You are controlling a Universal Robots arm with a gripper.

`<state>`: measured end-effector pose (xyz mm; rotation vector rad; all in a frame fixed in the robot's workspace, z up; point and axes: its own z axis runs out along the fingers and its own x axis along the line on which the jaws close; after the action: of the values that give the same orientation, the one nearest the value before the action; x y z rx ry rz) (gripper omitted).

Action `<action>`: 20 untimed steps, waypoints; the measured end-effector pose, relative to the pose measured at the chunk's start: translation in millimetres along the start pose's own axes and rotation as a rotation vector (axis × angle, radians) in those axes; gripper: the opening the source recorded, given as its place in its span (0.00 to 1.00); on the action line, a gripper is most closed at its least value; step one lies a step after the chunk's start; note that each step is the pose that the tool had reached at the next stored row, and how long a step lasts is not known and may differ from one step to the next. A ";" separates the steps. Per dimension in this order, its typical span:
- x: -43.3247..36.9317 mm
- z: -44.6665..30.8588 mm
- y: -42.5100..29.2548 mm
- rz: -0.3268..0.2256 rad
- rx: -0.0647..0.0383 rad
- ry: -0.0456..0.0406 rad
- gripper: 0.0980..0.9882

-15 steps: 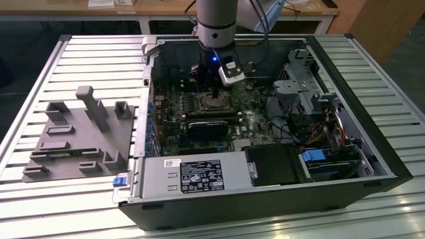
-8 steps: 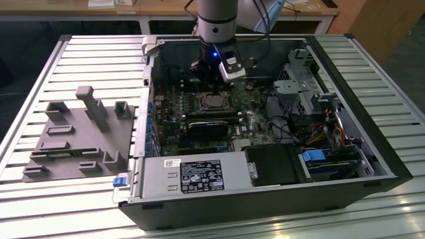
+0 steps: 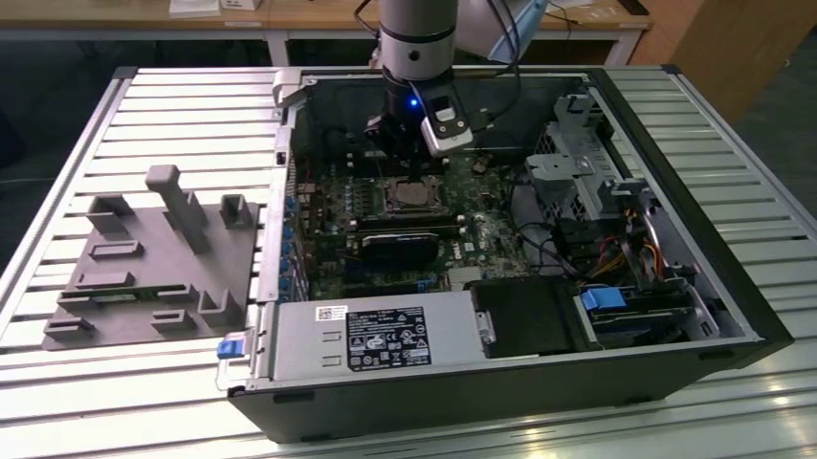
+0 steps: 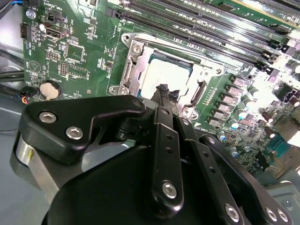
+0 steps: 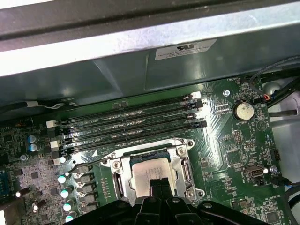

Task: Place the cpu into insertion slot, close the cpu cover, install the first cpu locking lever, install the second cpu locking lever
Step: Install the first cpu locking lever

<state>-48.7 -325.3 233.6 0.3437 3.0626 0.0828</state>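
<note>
The cpu (image 5: 151, 169) lies in the insertion slot (image 5: 116, 165) on the green board, its silvery top facing up. The cpu cover (image 5: 183, 171) lies flat around it, and the chip shows through the cover's window. A thin metal lever rod (image 5: 126, 152) runs along the socket's side nearest the memory slots; I cannot tell if it is latched. My gripper (image 5: 159, 185) hangs just above the chip, shut, with nothing seen between its black fingertips (image 4: 163, 92). In the exterior view the gripper (image 3: 404, 161) stands over the socket (image 3: 411, 196) inside the open case.
Several memory slots (image 5: 131, 123) run beside the socket, and a black ribbed block (image 3: 396, 244) sits beyond them. A grey power supply box (image 3: 370, 339) fills the case's front. A drive cage (image 3: 600, 191) stands at the exterior view's right, a grey fixture (image 3: 153, 258) at its left.
</note>
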 end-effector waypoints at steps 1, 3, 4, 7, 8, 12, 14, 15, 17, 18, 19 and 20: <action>0.0 0.0 0.0 0.000 0.000 0.0000 0.00; 0.0 0.0 0.0 0.000 0.000 0.0000 0.00; 0.0 -0.1 0.0 0.000 0.000 0.0000 0.00; 0.0 -0.1 0.0 0.000 0.000 0.0000 0.00; 0.1 -0.1 0.0 0.000 0.000 0.0000 0.00; 2.7 -0.3 -0.6 0.000 0.000 -0.0001 0.00; 5.0 -0.5 -1.1 0.000 0.000 -0.0002 0.00; 6.5 -0.6 -1.5 0.000 0.000 -0.0002 0.00; 9.7 -0.8 -2.2 0.000 0.000 -0.0004 0.00; 11.3 -0.8 -2.6 0.000 0.000 -0.0005 0.00; 12.9 -0.9 -2.9 0.000 0.000 -0.0006 0.00; 14.6 -1.1 -3.3 0.000 0.000 -0.0007 0.00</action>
<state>-63.6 -325.3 233.7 0.3437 3.0618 0.0829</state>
